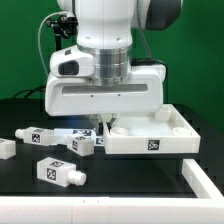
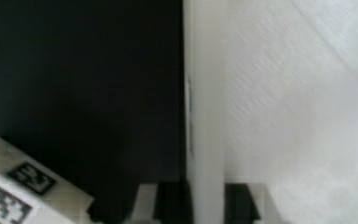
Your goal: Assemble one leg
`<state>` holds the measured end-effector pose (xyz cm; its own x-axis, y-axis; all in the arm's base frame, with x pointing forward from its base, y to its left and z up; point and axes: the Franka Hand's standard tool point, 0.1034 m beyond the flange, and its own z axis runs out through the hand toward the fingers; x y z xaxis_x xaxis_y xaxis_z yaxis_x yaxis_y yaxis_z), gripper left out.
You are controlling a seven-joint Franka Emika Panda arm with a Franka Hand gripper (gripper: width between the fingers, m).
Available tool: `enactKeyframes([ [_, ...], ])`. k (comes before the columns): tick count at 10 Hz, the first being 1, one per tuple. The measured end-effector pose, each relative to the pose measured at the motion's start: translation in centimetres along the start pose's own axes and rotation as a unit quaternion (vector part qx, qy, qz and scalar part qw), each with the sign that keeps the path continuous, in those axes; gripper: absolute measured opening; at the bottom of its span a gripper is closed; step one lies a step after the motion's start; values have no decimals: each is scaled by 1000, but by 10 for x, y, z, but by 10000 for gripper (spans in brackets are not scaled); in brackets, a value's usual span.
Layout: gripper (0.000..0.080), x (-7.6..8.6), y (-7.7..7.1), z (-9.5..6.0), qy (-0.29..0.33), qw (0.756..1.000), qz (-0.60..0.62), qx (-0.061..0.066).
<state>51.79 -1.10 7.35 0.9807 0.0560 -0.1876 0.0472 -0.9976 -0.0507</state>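
Note:
Several short white legs with black-and-white tags lie on the black table at the exterior view's left, among them one (image 1: pixel 85 143) next to the panel, one (image 1: pixel 60 172) nearer the front and one (image 1: pixel 40 135) further left. A wide white square panel (image 1: pixel 185 125) with raised walls hangs above the table at the right. My gripper (image 1: pixel 103 127) holds the panel's left wall. In the wrist view the gripper (image 2: pixel 204 205) has its dark fingers (image 2: pixel 242 205) on either side of the panel's wall (image 2: pixel 202 100), which fills the gap between them. A tagged leg (image 2: pixel 16 185) lies close beside.
A fourth leg (image 1: pixel 5 148) lies at the far left edge. A white bar (image 1: pixel 205 185) lies on the table at the front right. The arm's white body hides the table behind the panel's left part.

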Motion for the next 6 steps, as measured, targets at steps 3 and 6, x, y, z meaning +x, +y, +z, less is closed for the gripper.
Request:
enactKeyframes([
  [3,54,-2,1,3,-2,1000,0,0],
  [6,54,10,8,10,-12,1000,10,-1],
])
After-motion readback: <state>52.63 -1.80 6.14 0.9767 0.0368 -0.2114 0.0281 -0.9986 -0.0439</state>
